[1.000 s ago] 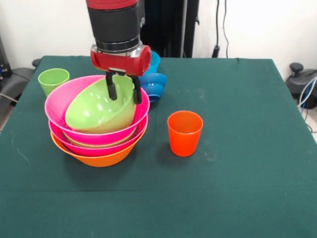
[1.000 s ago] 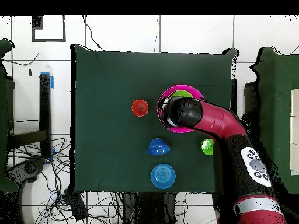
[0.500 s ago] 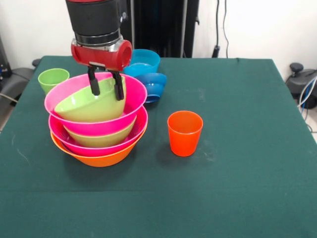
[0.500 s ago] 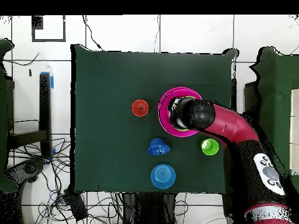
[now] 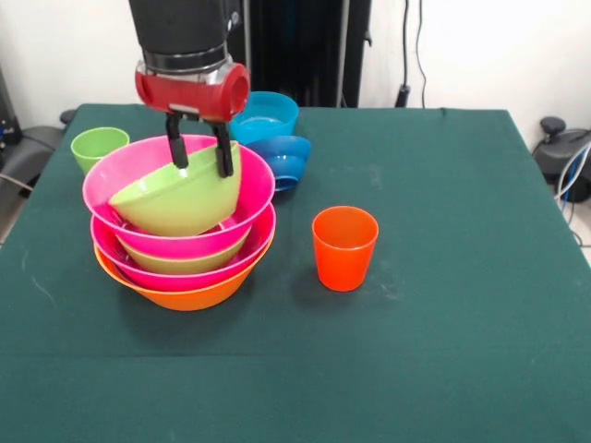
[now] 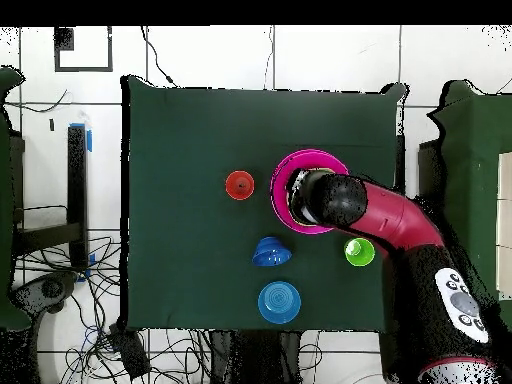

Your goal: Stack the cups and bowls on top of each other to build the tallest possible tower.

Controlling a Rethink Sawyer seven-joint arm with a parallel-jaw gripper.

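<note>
green-clothed table (image 5: 443,351); gripper (image 5: 198,155) open astride tilted green bowl (image 5: 175,197) rim atop tower (image 5: 180,258); risks sliding out crooked, toppling tower.

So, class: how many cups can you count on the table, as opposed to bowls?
2. The orange-red cup stands alone on the cloth beside the bowl stack; the light green cup stands behind the stack near the table edge. Any nested inside the bowls would be hidden.

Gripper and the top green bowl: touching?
Touching. In the front view the gripper has its fingers astride the tilted green bowl's rim, not closed on it, inside the top pink bowl.
</note>
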